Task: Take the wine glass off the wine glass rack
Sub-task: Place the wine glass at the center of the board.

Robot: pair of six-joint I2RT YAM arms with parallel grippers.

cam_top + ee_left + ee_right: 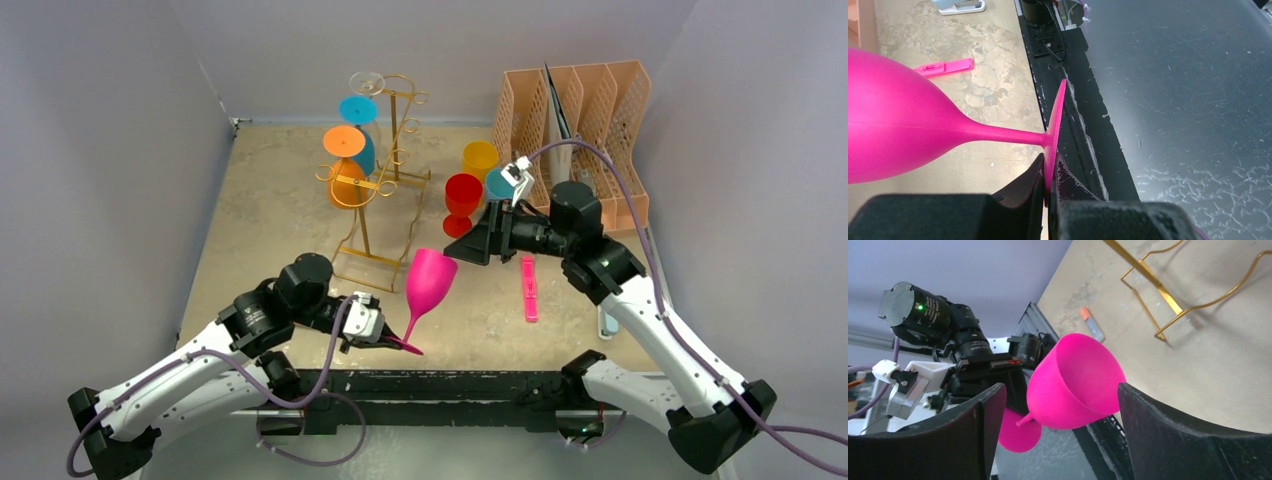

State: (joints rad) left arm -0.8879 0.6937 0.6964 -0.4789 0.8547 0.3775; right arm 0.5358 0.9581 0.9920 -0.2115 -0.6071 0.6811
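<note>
The gold wire wine glass rack (385, 170) stands at the back centre, with a clear (367, 82), a blue (358, 110) and an orange glass (344, 142) hanging upside down on its hooks. My left gripper (385, 340) is shut on the foot (1054, 125) of a pink wine glass (430, 280) and holds it tilted, off the rack, above the table's near edge. My right gripper (475, 245) is open and empty, and points at the pink bowl (1075, 380) from the right without touching it. The rack's base also shows in the right wrist view (1168, 295).
A red glass (463, 195) and a yellow glass (480, 158) stand right of the rack, with a teal one (498, 183) partly hidden behind my right wrist. A pink flat tool (529, 290) lies mid-right. A peach file organiser (575, 110) stands at the back right.
</note>
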